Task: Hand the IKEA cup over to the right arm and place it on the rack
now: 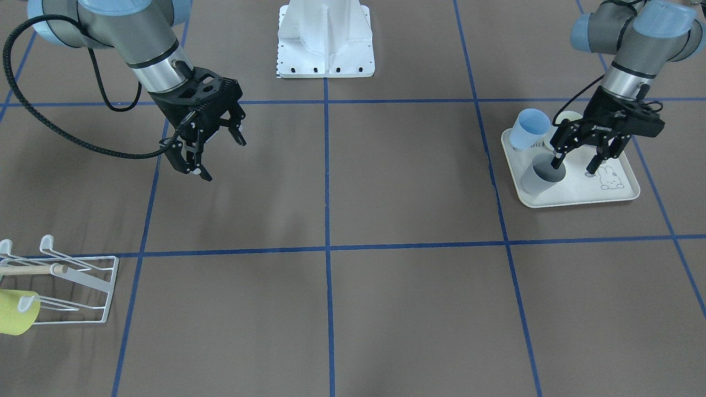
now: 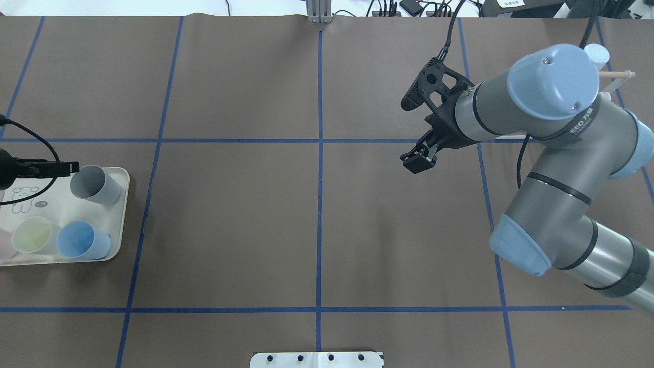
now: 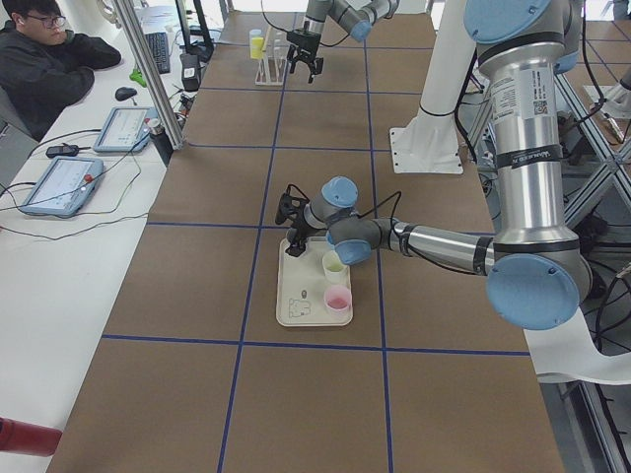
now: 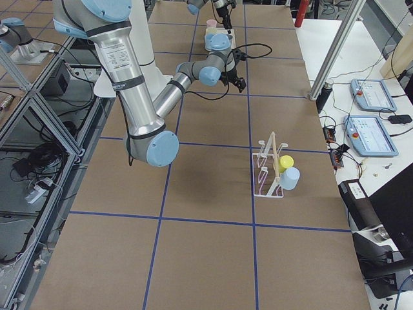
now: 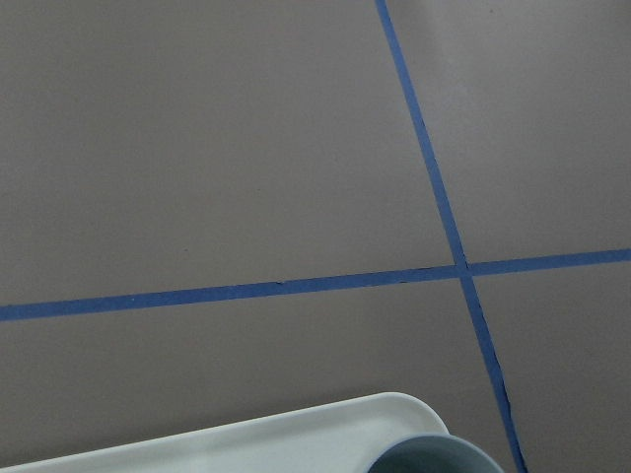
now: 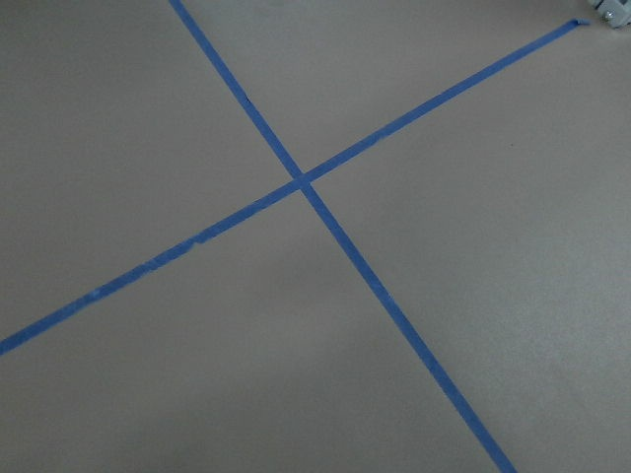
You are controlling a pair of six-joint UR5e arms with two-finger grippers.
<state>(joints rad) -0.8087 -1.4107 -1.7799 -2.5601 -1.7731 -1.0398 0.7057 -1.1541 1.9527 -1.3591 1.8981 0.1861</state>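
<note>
Front view, left pincer: wide, pointing down over the cream tray. One fingertip shows against the mouth of the grey cup and the other sits out beside it, with nothing gripped.
Front view, grey cup: upright at the tray's corner toward the tabletop's middle, on the side away from the robot's base. A light-blue cup is just beside it.
Front view, right pincer: wide and holding nothing, tilted, hanging above bare tabletop well apart from the tray.
Front view, rack: near the tabletop's end on the right pincer's side, with a yellow-green cup on one prong.
Overhead view, right arm: comes in from the right, bent toward the middle.
Overhead view, tray: the grey cup, the light-blue cup and a pale yellow cup stand on it.
Right side view, rack: also carries a pale-blue cup.
Left wrist view: the tray's rim and the grey cup's rim at the bottom edge.
Right wrist view: crossing blue tape lines on the tabletop.
</note>
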